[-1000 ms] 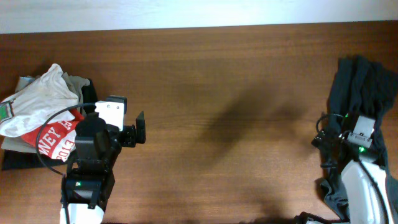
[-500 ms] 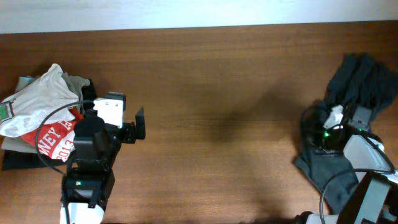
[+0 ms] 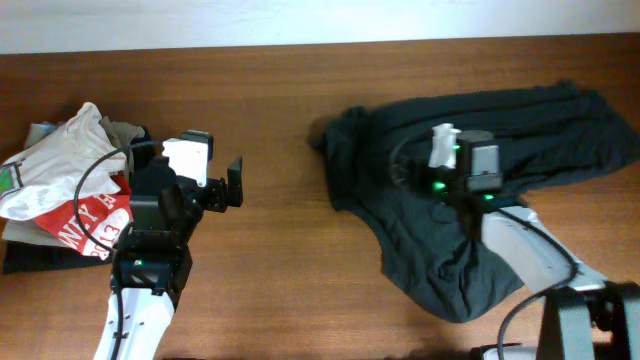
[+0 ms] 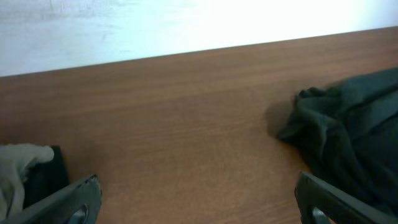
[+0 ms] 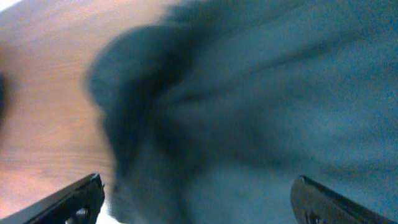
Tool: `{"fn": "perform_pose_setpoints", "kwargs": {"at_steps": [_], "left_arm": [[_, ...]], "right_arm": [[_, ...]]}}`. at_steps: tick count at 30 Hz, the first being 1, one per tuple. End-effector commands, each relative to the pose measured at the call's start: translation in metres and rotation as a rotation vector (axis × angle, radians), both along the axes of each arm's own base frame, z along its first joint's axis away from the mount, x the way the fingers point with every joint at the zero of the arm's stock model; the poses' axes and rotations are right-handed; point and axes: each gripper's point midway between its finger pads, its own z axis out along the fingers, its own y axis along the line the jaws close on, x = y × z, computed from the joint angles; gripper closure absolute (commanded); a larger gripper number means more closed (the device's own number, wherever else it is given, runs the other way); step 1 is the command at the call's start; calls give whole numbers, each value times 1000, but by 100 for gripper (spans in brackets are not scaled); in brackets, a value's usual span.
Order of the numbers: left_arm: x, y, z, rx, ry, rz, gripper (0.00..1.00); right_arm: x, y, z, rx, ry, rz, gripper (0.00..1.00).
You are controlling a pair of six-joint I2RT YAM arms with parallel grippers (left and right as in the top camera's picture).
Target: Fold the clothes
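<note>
The dark charcoal soft T-shirt (image 3: 560, 120) lies directly under my right arm's fingers (image 5: 196, 198), and cloth fills nearly the whole right wrist view. It is blurred, so I can't read any print on it. Those fingers stand spread wide with nothing pinched between them; I read them as released.

From there the shirt's long axis runs sideways across the brown wooden table (image 3: 280, 280). One end is bunched out ahead of the right fingers toward the middle, the other trails behind them, and a loose flap hangs toward my side.

The left arm's fingers (image 3: 226, 188) are also spread and empty. The shirt's bunched edge sits ahead of them and off to their right, with bare wood between. The rumpled white-and-red garment (image 3: 70, 200) is heaped behind and beside them.

So the right arm is clearly the nearer one. I judge the next move to be flattening the shirt along that sideways axis.

Against half a second ago, the shirt was crumpled at the far right edge and the right arm sat over there with it. Both have since swept in toward the centre, while the left arm has barely shifted.
</note>
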Motion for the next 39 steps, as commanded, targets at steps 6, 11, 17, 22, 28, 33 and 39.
{"fn": "perform_pose_setpoints", "kwargs": {"at_steps": [6, 11, 17, 22, 28, 33, 39], "left_arm": [[10, -59, -52, -69, 169, -183, 1], [56, -128, -100, -23, 380, -301, 1], [78, -219, -158, 15, 416, -455, 1], [86, -250, -180, 23, 338, -470, 100], [227, -85, -67, 74, 111, 38, 100], [201, -17, -83, 59, 406, 82, 1], [39, -72, -140, -19, 1110, -96, 1]], "right_arm": [[-50, -119, 35, -28, 98, -354, 1], [-81, -145, 17, -19, 234, -457, 1], [-89, -148, 12, -30, 273, -477, 1], [-94, -148, 9, -34, 295, -481, 1], [-95, -160, 8, -95, 296, -523, 1], [-95, -161, 8, -95, 293, -524, 1], [-96, -163, 7, -110, 299, -533, 1]]}}
